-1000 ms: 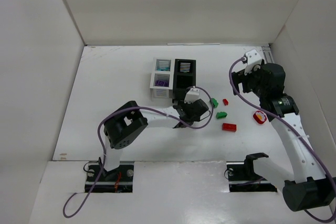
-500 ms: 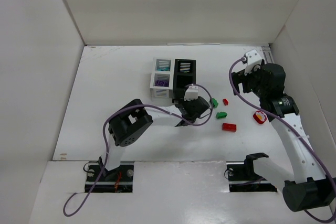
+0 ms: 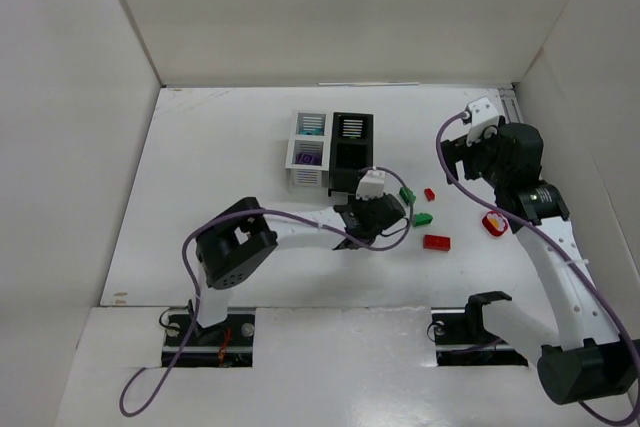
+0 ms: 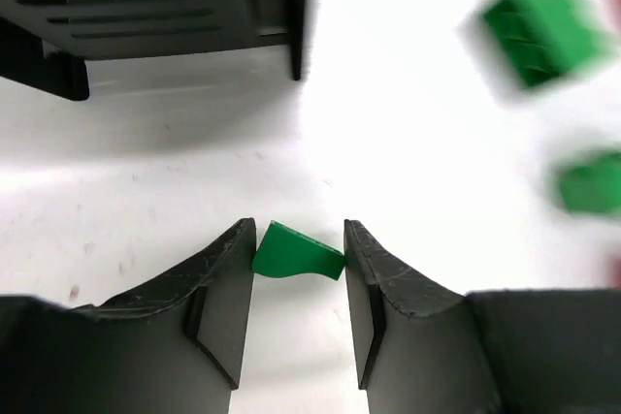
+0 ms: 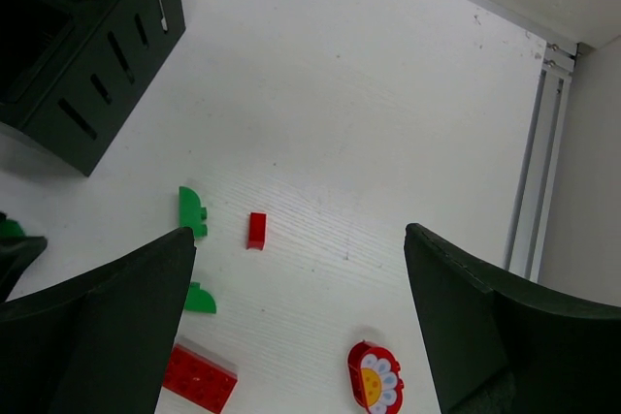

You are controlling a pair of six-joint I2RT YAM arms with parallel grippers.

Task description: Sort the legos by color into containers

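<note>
While the left gripper clamps it between its jaws, a green lego sits near the black box, loose green lego to its right on the desk, red lego beyond, right gripper high above, jaws wide apart.

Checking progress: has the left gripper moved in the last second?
Yes. The left gripper has shifted slightly right and down in the top view, away from the black box.
</note>
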